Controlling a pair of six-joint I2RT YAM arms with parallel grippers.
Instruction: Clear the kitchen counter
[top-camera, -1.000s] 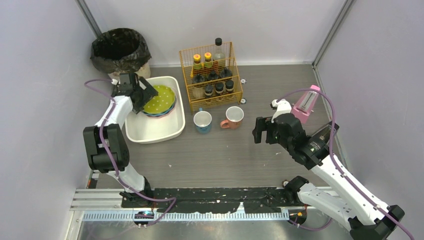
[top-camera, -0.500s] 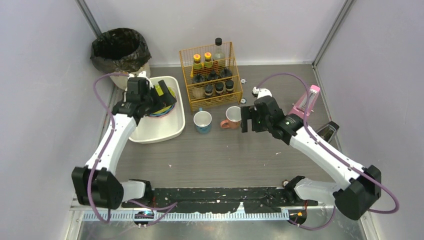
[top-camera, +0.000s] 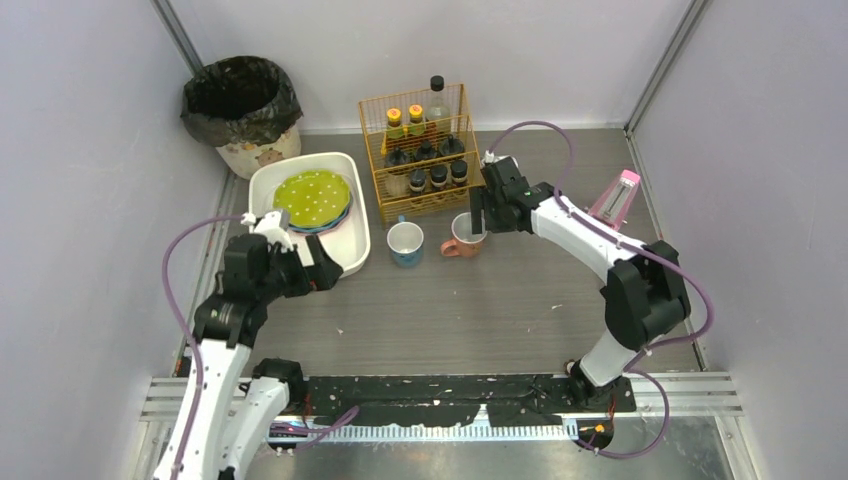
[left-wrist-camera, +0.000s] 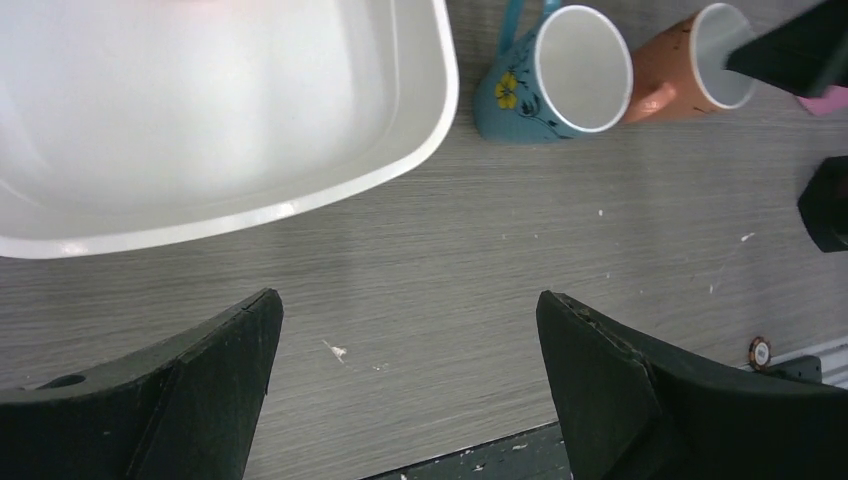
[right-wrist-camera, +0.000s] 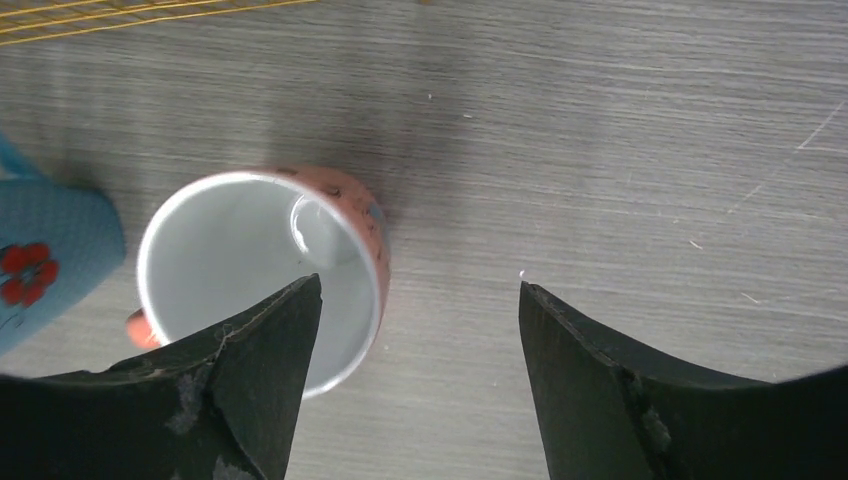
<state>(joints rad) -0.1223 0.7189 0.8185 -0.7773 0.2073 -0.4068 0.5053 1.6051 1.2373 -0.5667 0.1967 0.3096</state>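
Observation:
The grey wood-grain kitchen counter (top-camera: 450, 310) carries an orange mug (top-camera: 466, 238) and a blue flowered mug (top-camera: 405, 244), both upright in front of the wire rack. My right gripper (top-camera: 478, 220) is open just above the orange mug. In the right wrist view (right-wrist-camera: 420, 285), one finger is over the mug's opening (right-wrist-camera: 240, 250) and the other is outside its rim. My left gripper (top-camera: 322, 272) is open and empty over bare counter at the white tub's near right corner. In the left wrist view (left-wrist-camera: 405, 300), the tub (left-wrist-camera: 420, 120) and both mugs (left-wrist-camera: 570, 70) lie ahead.
The white tub (top-camera: 358, 250) at the left holds stacked plates, a green dotted one (top-camera: 312, 198) on top. A yellow wire rack (top-camera: 422, 150) of bottles stands at the back centre. A black-lined bin (top-camera: 240, 100) is back left. A pink object (top-camera: 615, 198) is at the right wall.
My left arm has drawn back from over the tub's plates to the counter in front of the tub. My right arm has reached forward and left to above the orange mug.

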